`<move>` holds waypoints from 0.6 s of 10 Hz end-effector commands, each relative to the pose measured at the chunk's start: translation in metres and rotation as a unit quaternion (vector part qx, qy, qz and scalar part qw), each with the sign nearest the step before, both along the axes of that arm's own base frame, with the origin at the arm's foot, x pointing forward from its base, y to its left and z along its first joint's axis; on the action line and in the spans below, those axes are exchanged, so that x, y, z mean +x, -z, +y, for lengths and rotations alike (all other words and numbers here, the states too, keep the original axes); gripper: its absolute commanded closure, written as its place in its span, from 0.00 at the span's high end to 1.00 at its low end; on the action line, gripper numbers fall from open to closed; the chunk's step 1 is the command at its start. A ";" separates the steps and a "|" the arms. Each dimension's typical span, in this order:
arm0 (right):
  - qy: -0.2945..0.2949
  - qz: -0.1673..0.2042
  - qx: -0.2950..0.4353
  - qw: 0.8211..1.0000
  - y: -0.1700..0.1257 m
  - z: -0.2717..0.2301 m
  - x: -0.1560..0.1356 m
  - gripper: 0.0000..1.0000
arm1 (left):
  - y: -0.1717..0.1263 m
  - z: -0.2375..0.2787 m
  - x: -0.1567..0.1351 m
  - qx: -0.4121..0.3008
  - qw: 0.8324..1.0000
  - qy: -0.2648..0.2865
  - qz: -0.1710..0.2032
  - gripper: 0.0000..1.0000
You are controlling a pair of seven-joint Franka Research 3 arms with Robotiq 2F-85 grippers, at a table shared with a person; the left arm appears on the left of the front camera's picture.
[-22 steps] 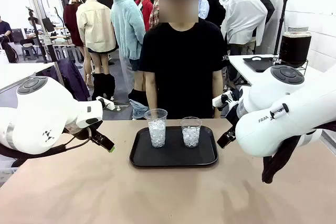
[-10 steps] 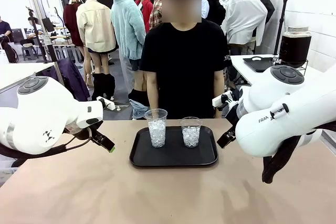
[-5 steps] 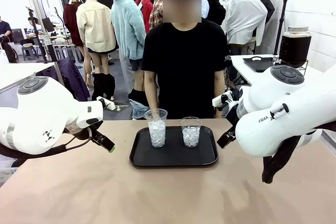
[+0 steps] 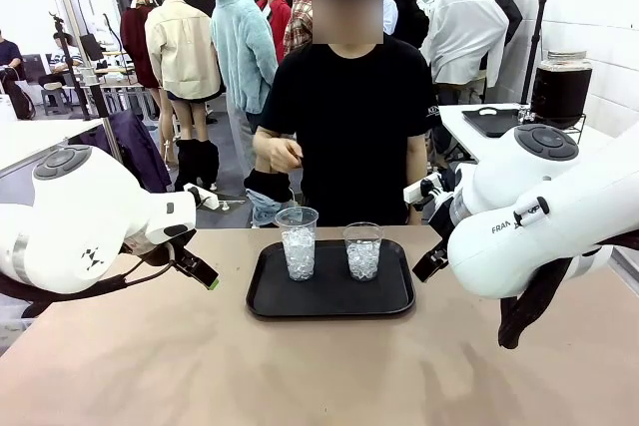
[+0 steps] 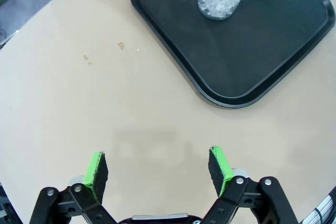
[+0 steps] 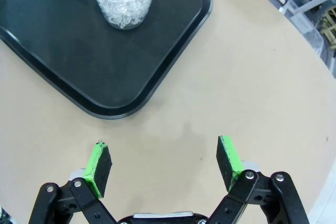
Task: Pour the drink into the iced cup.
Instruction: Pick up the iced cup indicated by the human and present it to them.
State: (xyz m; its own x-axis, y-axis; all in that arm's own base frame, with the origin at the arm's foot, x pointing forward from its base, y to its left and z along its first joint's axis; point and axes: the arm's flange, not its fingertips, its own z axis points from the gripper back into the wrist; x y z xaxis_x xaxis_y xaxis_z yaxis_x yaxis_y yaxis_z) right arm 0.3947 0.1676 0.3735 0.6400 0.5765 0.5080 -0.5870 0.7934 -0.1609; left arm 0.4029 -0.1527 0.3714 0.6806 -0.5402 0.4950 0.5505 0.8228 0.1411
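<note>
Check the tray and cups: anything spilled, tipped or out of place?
Nothing stands out. The taller cup and shorter cup stand upright on the black tray, no spill. The jar of dark drink sits on a side table behind. The left gripper and right gripper hang open, empty.

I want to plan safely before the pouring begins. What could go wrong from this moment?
The taller cup and the shorter cup stand close together on the tray; a pour could splash into the wrong one or tip it.
The person's hand is up behind the taller cup, so the left end effector, reaching there, might strike it.
The jar stands far off on a side table, perhaps beyond reach.
</note>
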 end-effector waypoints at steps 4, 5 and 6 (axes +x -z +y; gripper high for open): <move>0.000 0.000 0.000 1.000 0.000 0.000 0.000 1.00 | 0.000 0.001 0.000 -0.001 1.000 -0.002 0.000 1.00; 0.000 0.000 0.000 1.000 0.000 0.000 0.000 1.00 | 0.000 0.001 0.000 -0.001 1.000 -0.002 0.000 1.00; 0.000 0.000 0.000 1.000 0.000 0.000 0.000 1.00 | 0.000 0.001 0.000 -0.001 1.000 -0.002 0.000 1.00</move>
State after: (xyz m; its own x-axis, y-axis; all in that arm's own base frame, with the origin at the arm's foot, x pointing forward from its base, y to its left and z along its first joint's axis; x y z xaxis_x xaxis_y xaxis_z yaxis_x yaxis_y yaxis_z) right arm 0.3947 0.1676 0.3735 0.6400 0.5765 0.5080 -0.5870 0.7934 -0.1609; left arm 0.4029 -0.1527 0.3714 0.6806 -0.5402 0.4950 0.5505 0.8228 0.1411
